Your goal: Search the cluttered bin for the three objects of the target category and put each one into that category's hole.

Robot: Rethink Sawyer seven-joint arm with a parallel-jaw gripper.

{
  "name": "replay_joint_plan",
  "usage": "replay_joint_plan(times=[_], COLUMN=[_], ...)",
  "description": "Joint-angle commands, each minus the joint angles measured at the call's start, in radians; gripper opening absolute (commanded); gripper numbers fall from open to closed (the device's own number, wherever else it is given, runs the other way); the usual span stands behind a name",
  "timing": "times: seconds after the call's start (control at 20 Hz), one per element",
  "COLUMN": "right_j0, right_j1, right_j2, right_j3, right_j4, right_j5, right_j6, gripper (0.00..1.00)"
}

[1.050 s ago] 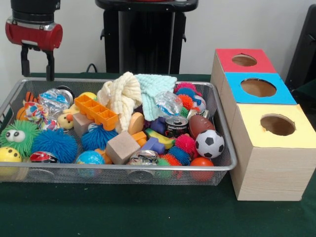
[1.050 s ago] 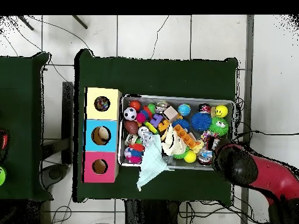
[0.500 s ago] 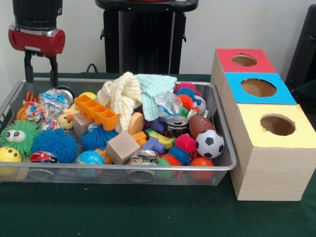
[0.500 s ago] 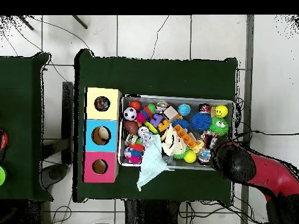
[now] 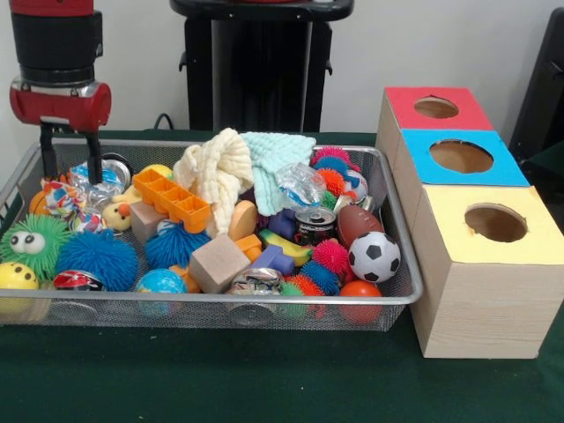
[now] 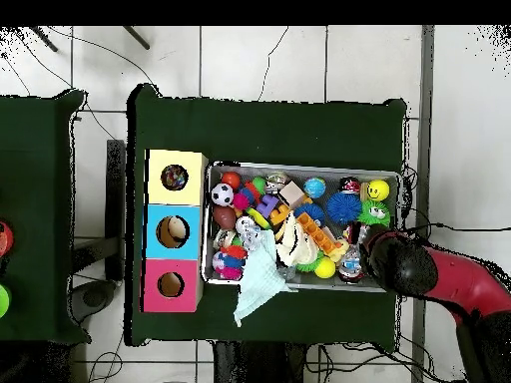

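1. The jaws (image 5: 68, 154) hang over the far left corner of the wire bin (image 5: 220, 304) in the front view, their two black prongs standing apart with nothing between them, the tips just inside the bin's rim

2. Right below and between the prongs lies a crumpled clear plastic bottle (image 5: 97, 181), with a multicoloured knotted rope toy (image 5: 63, 201) just beside it and a yellow duck (image 5: 117, 214) a little nearer the camera; I judge the knotted toy to be what the open prongs are lined up on, though the target category cannot be told from the pictures

3. The relation that matters: the knotted toy sits almost straight down from the jaws in the front view, so the coming move looks like a short vertical drop rather than a sideways reach

4. The bottle's long axis cannot be made out, as it is crushed and half hidden by the prongs

5. The three-holed box (image 5: 467, 220) with red, blue and yellow tops stands just beside the opposite end of the bin, well apart from the jaws, so any picked item must cross the full bin length

6. In the overhead view the arm (image 6: 439, 279) covers that corner of the bin (image 6: 299, 168), partly hiding the bottle
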Motion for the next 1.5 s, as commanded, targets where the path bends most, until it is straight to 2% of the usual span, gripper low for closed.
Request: replay_joint_plan(times=[0.05, 0.5, 0.8, 1.3, 1.5], right_j0=[-0.022, -0.028, -0.03, -0.063, -0.084], right_j1=[0.101, 0.175, 0.181, 0.199, 0.175], right_j2=[0.133, 0.158, 0.175, 0.204, 0.206], right_j3=[-0.116, -0.177, -0.193, -0.192, -0.15], right_j4=[-0.091, -0.148, -0.168, -0.188, -0.189], right_j5=[0.168, 0.174, 0.193, 0.203, 0.195], right_j6=[-0.32, -0.3, -0.3, -0.316, -0.299], gripper=[1.0, 1.0, 1.0, 1.0, 1.0])
